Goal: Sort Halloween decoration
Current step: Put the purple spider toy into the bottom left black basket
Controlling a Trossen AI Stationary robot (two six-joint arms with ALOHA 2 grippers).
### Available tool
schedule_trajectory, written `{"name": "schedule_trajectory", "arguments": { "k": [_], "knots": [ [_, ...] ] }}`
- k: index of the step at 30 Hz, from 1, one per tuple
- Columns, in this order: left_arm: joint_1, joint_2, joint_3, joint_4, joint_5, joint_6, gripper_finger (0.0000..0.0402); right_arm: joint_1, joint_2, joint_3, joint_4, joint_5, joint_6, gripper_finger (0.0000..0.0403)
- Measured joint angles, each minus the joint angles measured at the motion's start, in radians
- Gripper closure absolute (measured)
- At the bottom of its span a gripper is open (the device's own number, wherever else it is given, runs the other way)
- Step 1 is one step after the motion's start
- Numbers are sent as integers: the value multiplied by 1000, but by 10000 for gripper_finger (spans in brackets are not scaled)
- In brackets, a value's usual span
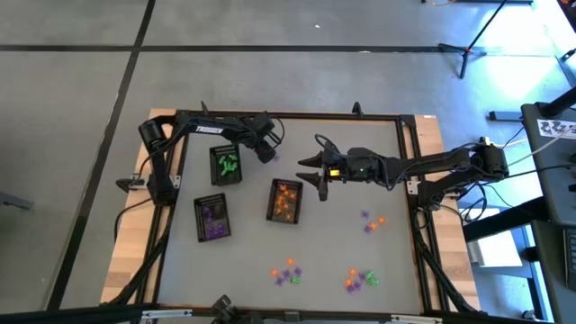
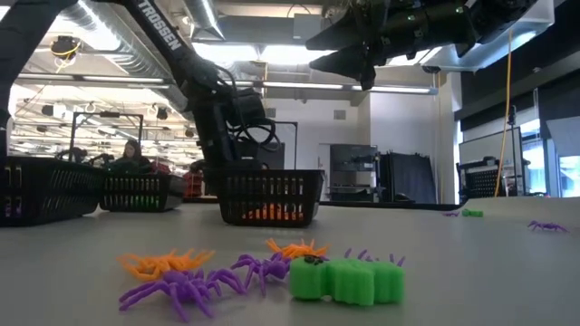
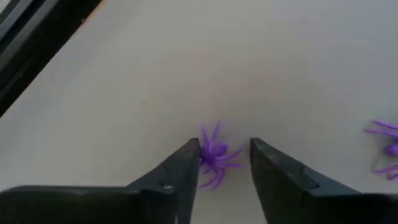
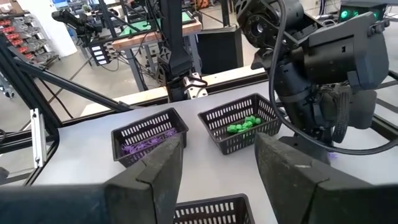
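The Halloween decoration is tiny plastic trinkets. One purple spider [image 3: 214, 155] lies on the grey table between the open fingers of my left gripper [image 3: 225, 146], which is low at the table's far side [image 1: 267, 151], right of the tray of green pieces [image 1: 226, 165]. Another purple spider [image 3: 387, 135] lies nearby. My right gripper [image 1: 312, 164] is open and empty, raised above the table [image 2: 340, 50] just right of the tray of orange pieces [image 1: 285, 200]. The tray of purple pieces [image 1: 213, 216] stands at the left. My left gripper points down with one finger on each side of the purple spider, which lies flat on the table. The spider's legs reach close to one finger [image 3: 186, 163]; I cannot tell whether they touch.
Loose orange, purple and green trinkets lie in clusters near the table's near edge [image 1: 283, 273] [image 1: 360, 279] and at the right [image 1: 372, 222]. The low view shows spiders [image 2: 181, 285] and a green piece [image 2: 349, 281] close up. Bare grey table lies between the trays and these clusters.
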Motion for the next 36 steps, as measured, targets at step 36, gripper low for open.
{"name": "schedule_trajectory", "arguments": {
  "k": [36],
  "knots": [
    [-468, -857, 191, -885, 169, -234, 400, 0, 0, 0, -20, -12, 11, 205]
  ]
}}
